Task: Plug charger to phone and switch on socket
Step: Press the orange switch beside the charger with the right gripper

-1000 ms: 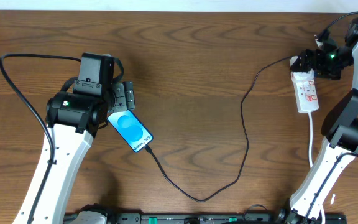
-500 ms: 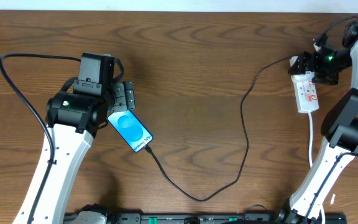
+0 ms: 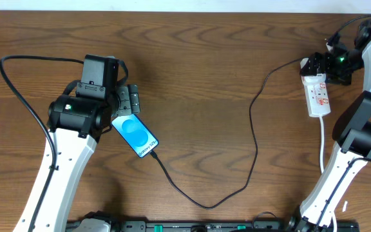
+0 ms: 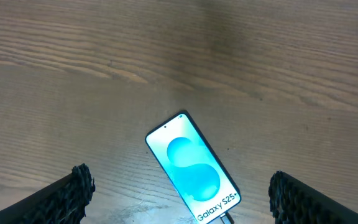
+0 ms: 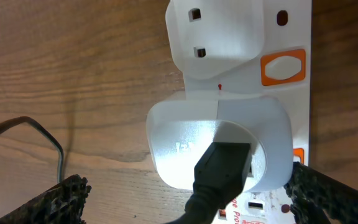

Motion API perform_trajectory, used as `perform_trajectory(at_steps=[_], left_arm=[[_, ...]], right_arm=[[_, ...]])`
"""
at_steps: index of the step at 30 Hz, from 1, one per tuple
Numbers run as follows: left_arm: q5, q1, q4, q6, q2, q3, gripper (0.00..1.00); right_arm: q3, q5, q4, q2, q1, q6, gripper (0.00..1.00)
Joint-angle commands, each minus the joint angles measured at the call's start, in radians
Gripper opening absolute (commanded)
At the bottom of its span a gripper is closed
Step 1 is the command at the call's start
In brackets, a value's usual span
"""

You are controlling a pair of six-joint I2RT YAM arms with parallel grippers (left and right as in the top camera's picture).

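Observation:
The phone [image 3: 136,134] lies flat on the table, blue screen up, and also shows in the left wrist view [image 4: 192,168]. The charger cable [image 3: 253,129] runs from the phone's lower end, where its tip [image 4: 227,218] meets the edge, in a long loop to the white plug [image 5: 219,143]. The plug sits in the white socket strip [image 3: 319,95], with a black connector [image 5: 222,171] in it. My left gripper [image 3: 129,106] is open above the phone's far end, one finger on each side [image 4: 179,202]. My right gripper [image 3: 315,66] is open, straddling the plug [image 5: 194,202].
An orange switch [image 5: 283,66] sits on the strip beside an empty outlet [image 5: 219,37], beyond the plug. The strip's white cord [image 3: 321,145] runs toward the front edge beside the right arm. A thick black arm cable [image 3: 18,90] loops at the far left.
My right gripper has stayed over the socket's far end. The left arm, phone and cable have not moved.

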Motion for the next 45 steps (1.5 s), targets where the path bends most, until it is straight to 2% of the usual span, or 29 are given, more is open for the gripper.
perform_trajectory(at_steps=[1,15,45], left_arm=[[-0.011,-0.001,0.0,0.013,0.002,0.019,0.92],[-0.011,-0.001,0.0,0.013,0.002,0.019,0.92],[-0.011,-0.001,0.0,0.013,0.002,0.019,0.92]], right_arm=[[-0.002,-0.067,0.008,0.0,0.019,-0.024,0.99],[-0.118,-0.112,0.049,0.0,0.023,-0.024,0.99],[-0.157,-0.179,0.038,0.0,0.062,-0.009,0.99]])
